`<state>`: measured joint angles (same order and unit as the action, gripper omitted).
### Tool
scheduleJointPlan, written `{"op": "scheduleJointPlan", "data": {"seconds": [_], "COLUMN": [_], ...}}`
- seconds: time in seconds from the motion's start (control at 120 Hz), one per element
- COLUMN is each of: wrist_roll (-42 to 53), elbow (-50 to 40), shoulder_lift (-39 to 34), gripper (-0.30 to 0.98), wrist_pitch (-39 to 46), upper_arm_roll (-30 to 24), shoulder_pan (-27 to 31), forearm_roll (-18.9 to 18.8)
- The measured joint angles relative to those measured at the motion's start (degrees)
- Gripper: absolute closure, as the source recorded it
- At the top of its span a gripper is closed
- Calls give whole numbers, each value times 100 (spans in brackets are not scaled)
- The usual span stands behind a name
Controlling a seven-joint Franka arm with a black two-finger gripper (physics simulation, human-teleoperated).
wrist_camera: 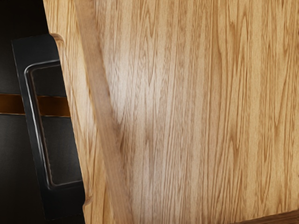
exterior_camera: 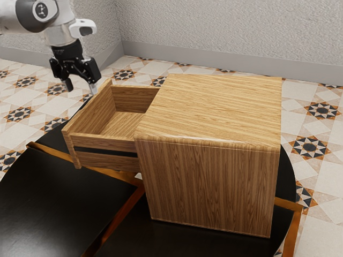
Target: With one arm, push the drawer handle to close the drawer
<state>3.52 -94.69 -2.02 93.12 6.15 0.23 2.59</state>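
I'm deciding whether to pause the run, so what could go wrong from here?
The gripper is up near the drawer front, fingers apart; lowering here might strike its top edge. It might also miss the handle, which sits low on the outer face. A hard push could shift the cabinet.

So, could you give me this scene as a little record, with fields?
drawer: pulled out of the cabinet, not closed
drawer body: wood
cabinet: wooden box on the table
handle: black, on the drawer's front
gripper: black, open, above the drawer front
table: black with brown strips
floor: star-patterned tiles
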Motion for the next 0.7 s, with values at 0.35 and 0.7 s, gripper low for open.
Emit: {"op": "scheduleJointPlan", "data": {"seconds": [0.35,0.7], "wrist_roll": [326,2151], "elbow": [-675,-1643], "shoulder_lift": [-1580,-3771], "gripper": [1,20], "wrist_pitch": [-72,874], "upper_arm_roll": [3838,6311], "shoulder_pan": [-3495,-5972], "forearm_roll": [-1302,-3796]}}
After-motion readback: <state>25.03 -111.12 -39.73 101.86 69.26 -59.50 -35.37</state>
